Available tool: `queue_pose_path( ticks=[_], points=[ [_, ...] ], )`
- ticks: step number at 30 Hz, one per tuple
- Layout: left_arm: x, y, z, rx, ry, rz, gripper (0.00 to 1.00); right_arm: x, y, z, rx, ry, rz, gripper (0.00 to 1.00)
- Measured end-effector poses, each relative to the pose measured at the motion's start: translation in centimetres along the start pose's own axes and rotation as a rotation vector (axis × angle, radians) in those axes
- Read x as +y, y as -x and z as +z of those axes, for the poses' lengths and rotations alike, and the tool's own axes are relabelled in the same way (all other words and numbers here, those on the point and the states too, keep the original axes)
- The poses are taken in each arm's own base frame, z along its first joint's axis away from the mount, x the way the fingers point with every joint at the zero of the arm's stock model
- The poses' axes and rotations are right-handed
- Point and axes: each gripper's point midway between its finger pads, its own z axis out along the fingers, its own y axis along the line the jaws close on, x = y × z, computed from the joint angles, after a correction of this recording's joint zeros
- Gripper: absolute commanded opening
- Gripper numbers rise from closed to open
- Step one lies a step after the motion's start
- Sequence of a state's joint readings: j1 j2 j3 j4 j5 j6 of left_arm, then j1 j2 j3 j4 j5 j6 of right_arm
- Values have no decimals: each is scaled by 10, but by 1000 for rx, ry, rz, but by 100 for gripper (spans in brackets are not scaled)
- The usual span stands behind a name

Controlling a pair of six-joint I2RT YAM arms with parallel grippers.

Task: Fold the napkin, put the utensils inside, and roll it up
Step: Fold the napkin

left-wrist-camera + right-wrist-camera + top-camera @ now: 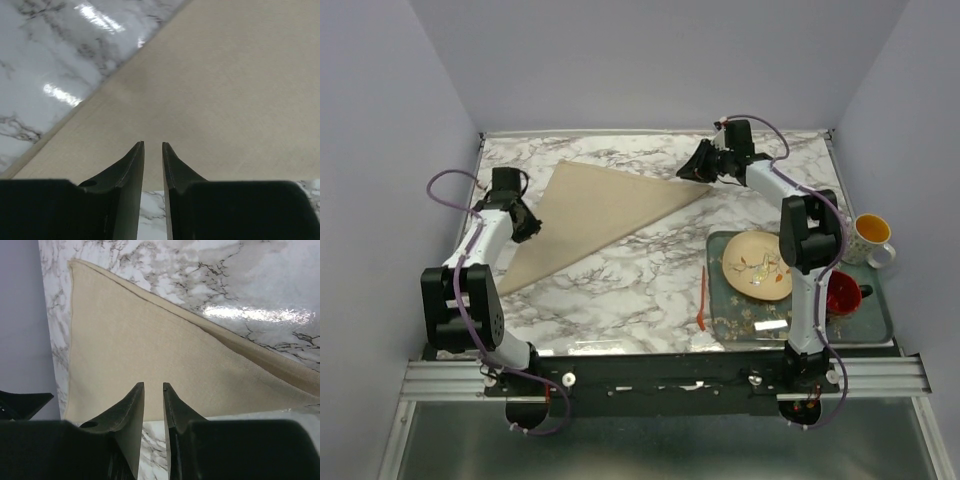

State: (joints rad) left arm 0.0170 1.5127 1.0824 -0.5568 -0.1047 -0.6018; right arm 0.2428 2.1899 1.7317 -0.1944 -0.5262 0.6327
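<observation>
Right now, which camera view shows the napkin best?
The top external view: the napkin shows there almost whole, a folded triangle with all three corners. The left wrist view gives only a flat patch and two edges. The right wrist view gives more, two corners and the doubled edge, but not the third corner.

This was a robotics lab test cell: plain lavender partition walls [620, 60] boxed in a marble-patterned worktop [620, 290], and two cabled robot arms [470, 290] stood bolted to an aluminium rail [450, 378] along its near edge.
</observation>
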Motion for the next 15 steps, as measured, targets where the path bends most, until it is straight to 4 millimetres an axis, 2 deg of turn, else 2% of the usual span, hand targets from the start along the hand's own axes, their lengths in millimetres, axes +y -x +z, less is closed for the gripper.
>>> queue_pose_path(
  ticks=[4,8,15],
  points=[
    [51,-12,18,56,66,-202,23,-15,-10,11,27,-21,27,29],
    [69,-24,23,96,87,-302,23,-19,-12,12,30,-31,31,29],
    [94,-27,26,105,129,-410,24,-31,-12,11,31,-57,74,30]
  ],
)
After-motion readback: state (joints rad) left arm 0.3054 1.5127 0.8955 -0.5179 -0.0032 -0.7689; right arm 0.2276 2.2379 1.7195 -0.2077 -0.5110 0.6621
